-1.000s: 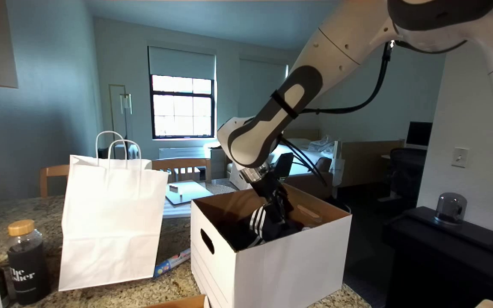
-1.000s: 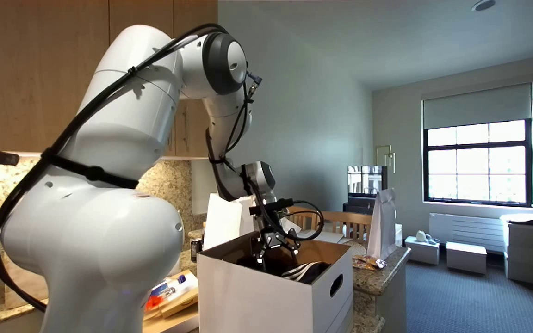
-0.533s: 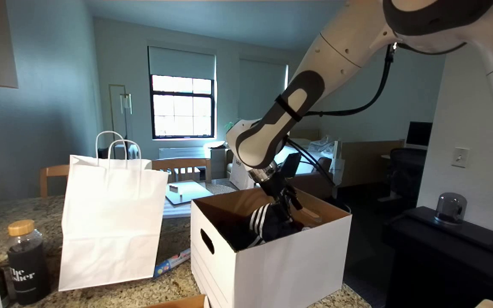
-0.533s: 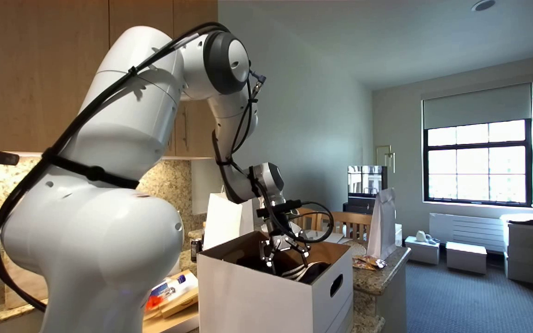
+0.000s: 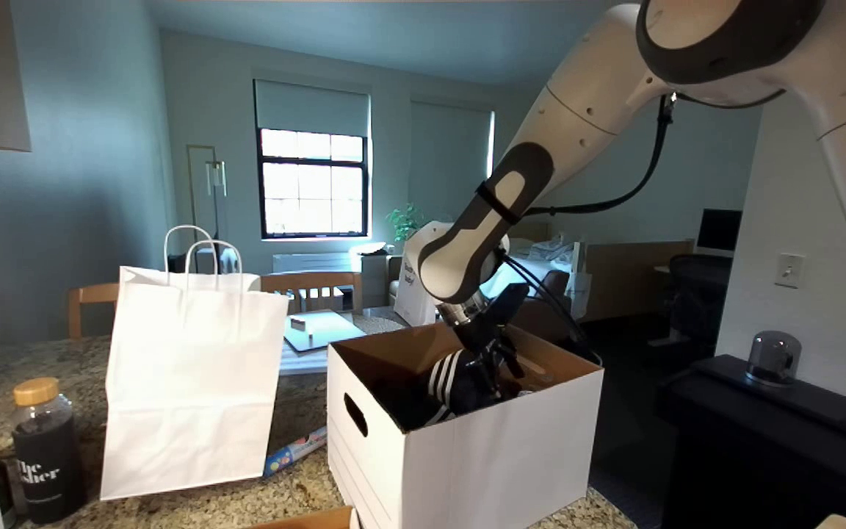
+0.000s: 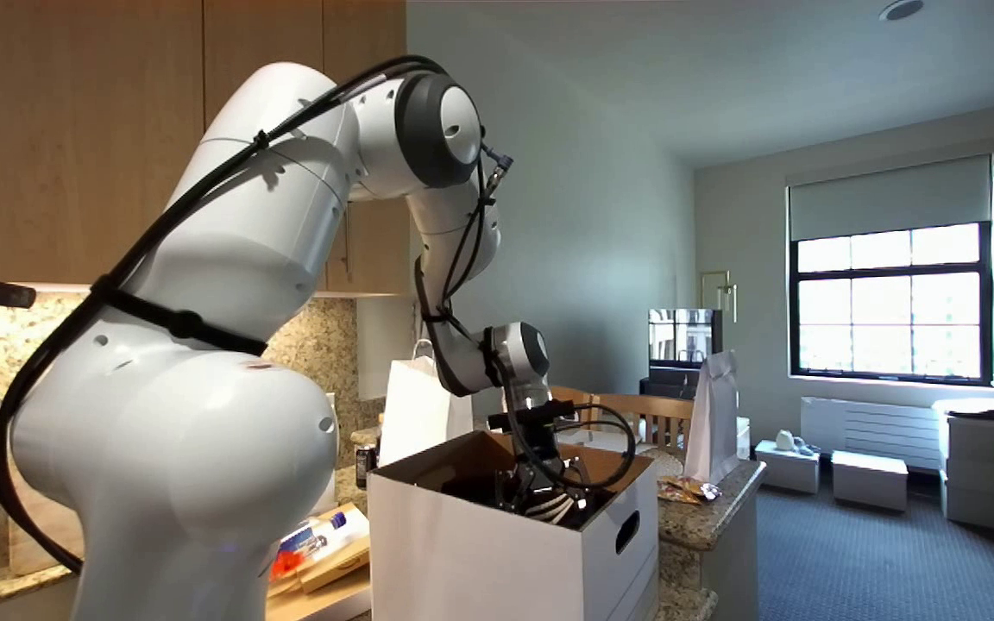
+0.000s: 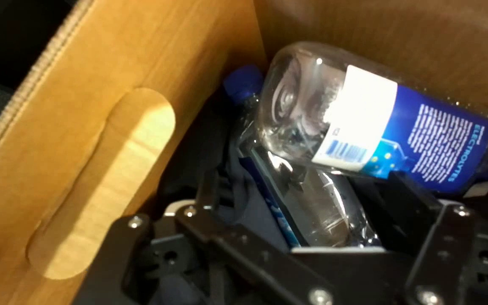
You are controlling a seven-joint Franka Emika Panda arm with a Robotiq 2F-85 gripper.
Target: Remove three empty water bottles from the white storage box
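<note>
Water bottles (image 7: 375,120), clear, blue-labelled, overlapping inside white storage box (image 5: 493,455), jaws spread

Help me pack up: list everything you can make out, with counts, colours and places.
Box: 1, white, brown inside, on counter
Bottles: at least 2, clear and blue, in box
Striped item: 1, black and white, in box
Paper bags: at least 2, white, on counter
Jar: 1, dark, orange lid, on counter
Packets: at least 2, blue and orange, on counter
Carton: 1, brown, beside box
Chairs: at least 2, brown, beyond counter
Window: at least 1, black-framed, background
Plant: 1, green, near window
Bed: 1, white, background
Glass dome: 1, grey, on black stand
Arm: 1, white and black, over box
Gripper: 1, black, open, inside box
</note>
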